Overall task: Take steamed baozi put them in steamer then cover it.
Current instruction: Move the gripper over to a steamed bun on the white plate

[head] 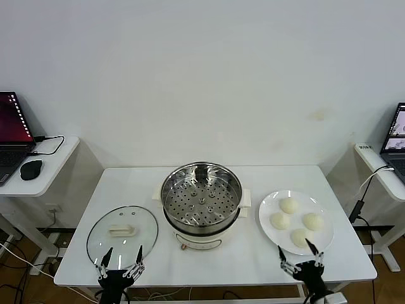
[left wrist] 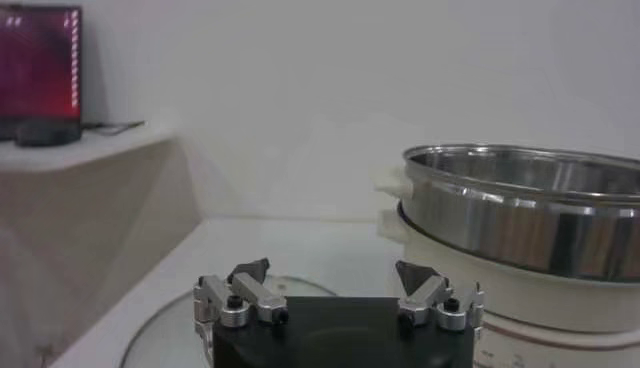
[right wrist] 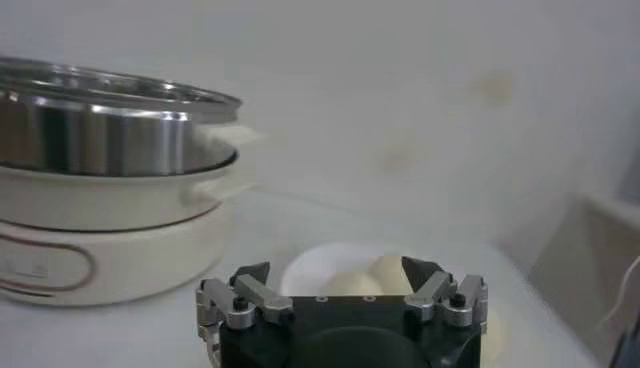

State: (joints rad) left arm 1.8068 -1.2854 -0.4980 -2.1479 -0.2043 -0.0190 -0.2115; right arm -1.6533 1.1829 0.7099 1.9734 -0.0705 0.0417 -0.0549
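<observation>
- Steamer [head: 201, 196]: shiny steel basket, perforated floor bare, seated on a cream pot base at the centre of the white table [head: 190, 259]. No bun inside, no lid on it.
- Steamed baozi [head: 294, 221]: four off-white buns, all on the white plate [head: 268, 235] at 3 o'clock from the steamer, close beside it. Task judged at its start.
- Cover [head: 122, 232]: glass lid with cream handle, lying flat on the table at 8 o'clock from the steamer, just beside the pot base.
- Right gripper [head: 302, 254]: at the near table edge, fingers spread apart, holding nothing. Its tips sit at the near rim of the plate; the buns lie at 12 o'clock from it, nearest bun just ahead. The right wrist view shows buns directly beyond the parted fingers.
- Left gripper [head: 121, 258]: at the near edge by the lid's near rim, fingers spread apart, empty. Cover lies at 12 o'clock from it.
- Deciding relation: plate and buns are on the right arm's side, well apart from the left gripper. Judged: right arm reaches forward for a bun, then carries it toward 9 o'clock over the steamer rim. Round buns offer no long axis to align with.
</observation>
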